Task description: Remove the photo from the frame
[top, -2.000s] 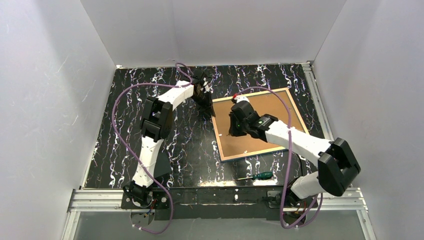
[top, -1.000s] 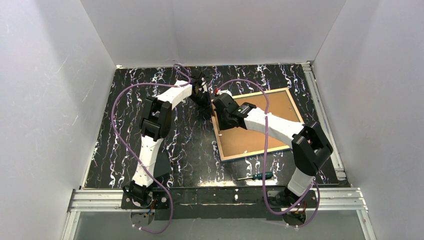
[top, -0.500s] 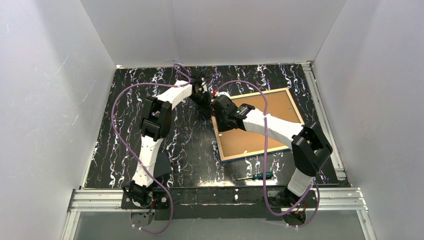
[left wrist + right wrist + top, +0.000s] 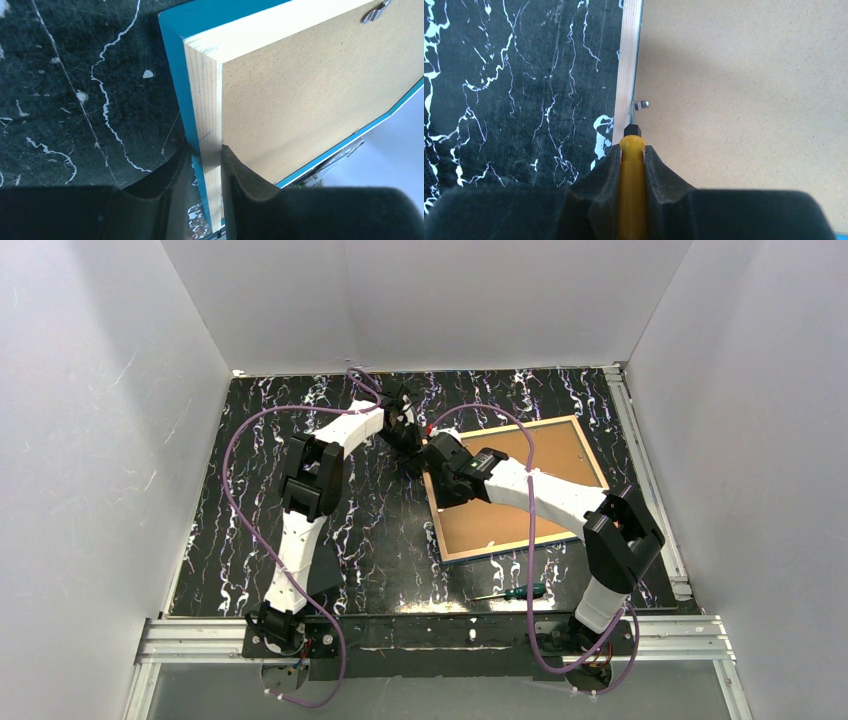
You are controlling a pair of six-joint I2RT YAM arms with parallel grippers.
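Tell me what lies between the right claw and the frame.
A yellow tool, held in the right claw; its black tip points at the frame rail beside a metal tab. The right wrist view shows it.

A robot lab cell: plain white walls [image 4: 90,440] enclose a marbled table [image 4: 370,540] with aluminium rail [image 4: 190,638].
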